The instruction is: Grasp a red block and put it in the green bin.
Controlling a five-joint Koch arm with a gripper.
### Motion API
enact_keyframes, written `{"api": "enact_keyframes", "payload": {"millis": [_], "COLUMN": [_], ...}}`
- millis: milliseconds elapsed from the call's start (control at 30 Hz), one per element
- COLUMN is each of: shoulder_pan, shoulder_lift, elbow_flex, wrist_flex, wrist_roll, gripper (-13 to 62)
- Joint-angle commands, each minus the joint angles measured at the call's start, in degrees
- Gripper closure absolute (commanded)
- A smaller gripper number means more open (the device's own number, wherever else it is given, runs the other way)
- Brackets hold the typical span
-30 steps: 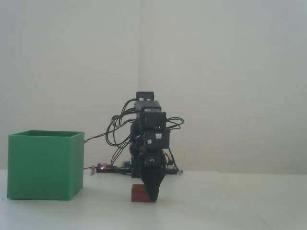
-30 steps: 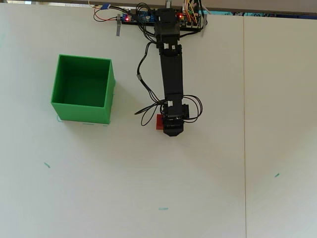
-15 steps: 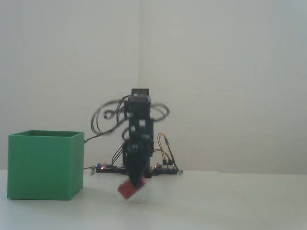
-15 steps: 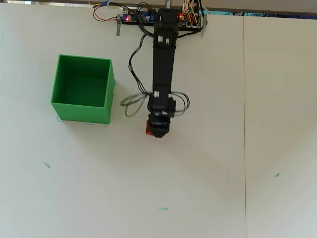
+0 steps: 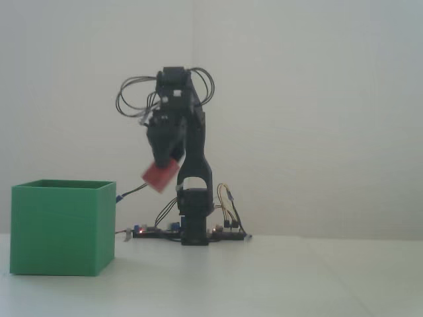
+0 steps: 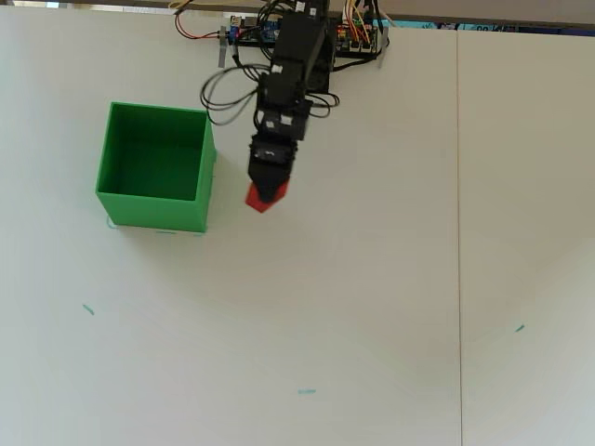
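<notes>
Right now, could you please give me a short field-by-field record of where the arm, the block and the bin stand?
hand: raised above the table, shut on the red block
red block: held tilted in the air, near the height of the bin's rim, not yet over the opening
green bin: upright on the table, left of the block in the overhead view; nothing visible inside
task stage: block lifted, not yet dropped

A: Where is the red block sitting?
B: It's hanging tilted in the air, right of the green bin in the fixed view.
A: And the bin?
B: It's standing upright, open-topped.
</notes>
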Motion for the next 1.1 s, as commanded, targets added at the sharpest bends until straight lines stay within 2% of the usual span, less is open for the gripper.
{"api": "enact_keyframes", "payload": {"millis": [0,167,400,567,800,833,867,900,1067], "shoulder_pan": [4.57,16.88,32.61,37.0,37.18,36.91,36.83,36.74,36.3], "shoulder_lift": [2.72,2.55,0.35,-5.98,-5.98,-5.98,-5.98,-5.98,-5.36], "elbow_flex": [-5.54,-13.01,-12.92,-12.66,-12.66,-12.39,-11.78,-11.07,-10.55], "wrist_flex": [-0.09,-0.09,-0.09,-2.11,-3.69,-3.87,-3.78,-3.78,-4.83], "wrist_roll": [-2.29,-7.56,-15.12,-15.64,-16.44,-17.4,-18.28,-18.98,-19.34], "gripper": [45.6,45.6,45.6,45.6,44.6,28.4,18.4,13.0,13.2]}}
